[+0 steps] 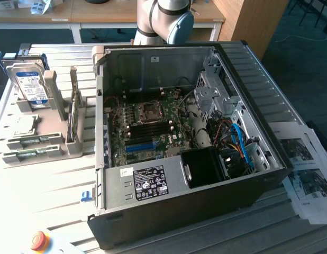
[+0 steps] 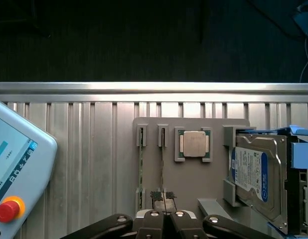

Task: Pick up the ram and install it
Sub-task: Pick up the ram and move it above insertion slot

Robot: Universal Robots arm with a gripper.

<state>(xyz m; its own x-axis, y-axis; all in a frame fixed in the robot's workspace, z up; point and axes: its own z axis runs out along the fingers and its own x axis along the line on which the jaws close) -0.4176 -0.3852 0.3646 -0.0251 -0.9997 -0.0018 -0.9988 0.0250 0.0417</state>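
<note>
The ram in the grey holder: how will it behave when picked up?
The ram shows as a thin edge, so it is probably light and stiff along its length. It stands on edge in the grey holder, so it would likely tip once lifted free. Such a thin board may crack under hard squeezing.

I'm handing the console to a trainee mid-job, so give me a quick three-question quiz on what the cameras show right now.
1. True or false: the hard drive and the processor chip sit on the same grey tray.
2. How many ram sticks stand on edge in that tray? A one, B two, C four.
3. Is the gripper open or shut?
Key: 1 true; 2 B; 3 shut.
</note>
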